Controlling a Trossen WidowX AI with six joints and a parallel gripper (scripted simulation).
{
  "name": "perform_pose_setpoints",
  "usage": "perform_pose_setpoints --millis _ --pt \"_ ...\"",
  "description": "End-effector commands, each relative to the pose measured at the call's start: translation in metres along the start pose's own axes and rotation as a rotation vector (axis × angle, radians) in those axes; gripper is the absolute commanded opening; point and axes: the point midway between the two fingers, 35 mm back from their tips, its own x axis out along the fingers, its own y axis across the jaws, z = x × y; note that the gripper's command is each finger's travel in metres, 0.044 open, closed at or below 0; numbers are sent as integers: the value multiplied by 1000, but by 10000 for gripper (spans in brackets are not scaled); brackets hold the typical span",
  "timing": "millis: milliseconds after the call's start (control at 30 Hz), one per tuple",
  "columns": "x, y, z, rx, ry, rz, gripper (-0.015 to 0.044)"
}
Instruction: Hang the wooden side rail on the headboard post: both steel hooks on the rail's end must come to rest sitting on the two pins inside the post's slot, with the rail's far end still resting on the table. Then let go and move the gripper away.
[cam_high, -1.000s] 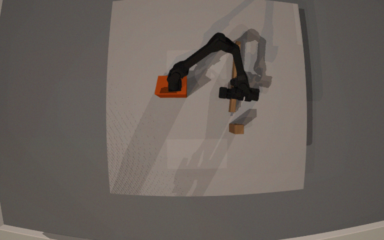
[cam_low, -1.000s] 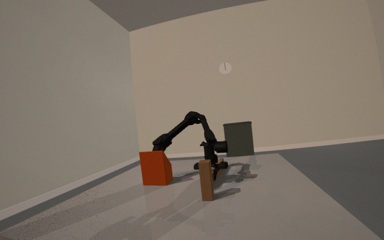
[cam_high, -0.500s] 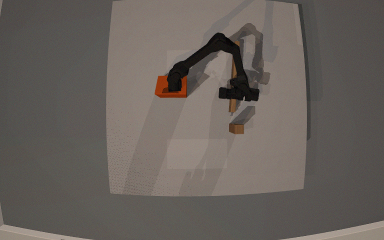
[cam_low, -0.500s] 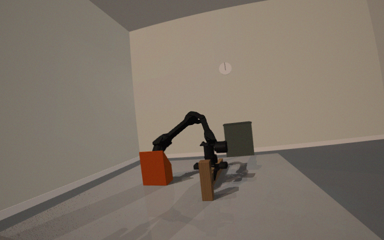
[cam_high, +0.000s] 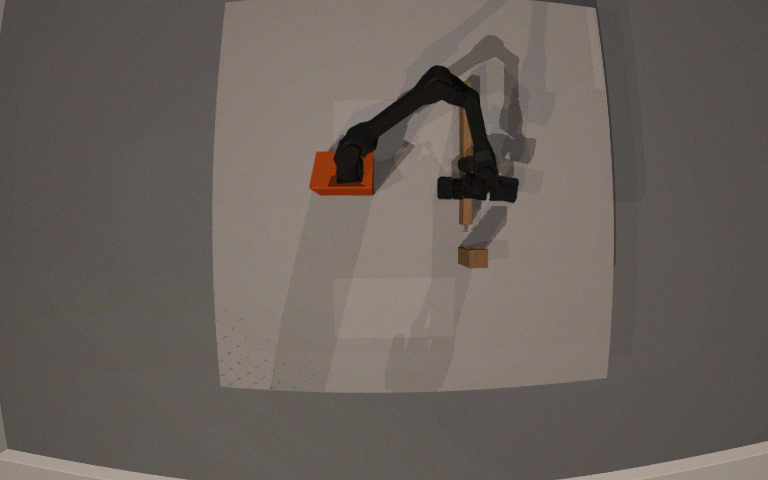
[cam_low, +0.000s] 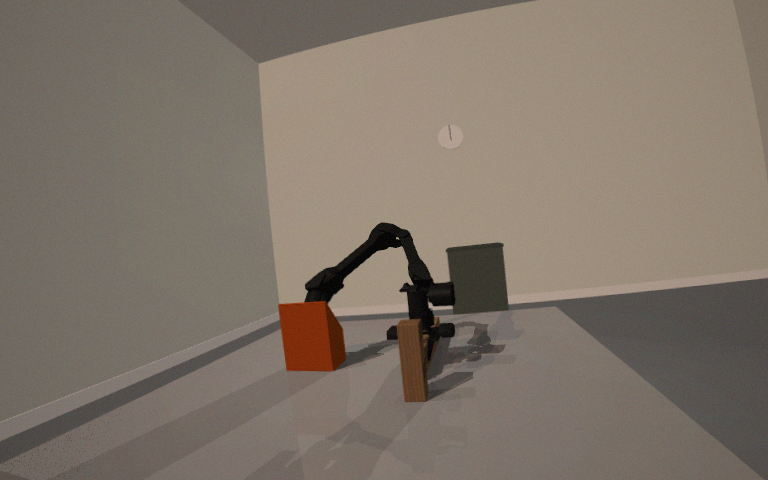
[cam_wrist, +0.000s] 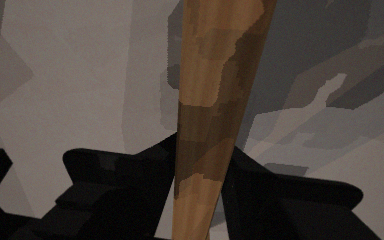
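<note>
The long wooden side rail (cam_high: 465, 212) (cam_wrist: 220, 50) runs straight toward the headboard post. Steel hooks (cam_high: 465, 228) stick out of its near end, with a gap between them and the post. The post (cam_high: 472, 257) (cam_low: 413, 362) is a short upright wooden block; its slot and pins do not show. My gripper (cam_high: 468, 187) (cam_wrist: 200, 135) is shut on the rail, a little back from the hooked end, with one finger on each side. In the exterior view the post hides part of the gripper and most of the rail. Whether the rail is raised is not clear.
An orange block (cam_high: 322, 169) (cam_low: 305, 339) carries the arm's base, to the left of the rail. The arm arches over the rail's far part. The table's right edge lies beyond the gripper. A dark green cabinet (cam_low: 478, 280) stands in the background.
</note>
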Motion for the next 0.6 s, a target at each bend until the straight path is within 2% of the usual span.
perform_pose_setpoints --millis 0,567 --pt "0 -4 1 -22 -3 -5 0" --pt "0 -11 2 -23 -3 -5 0"
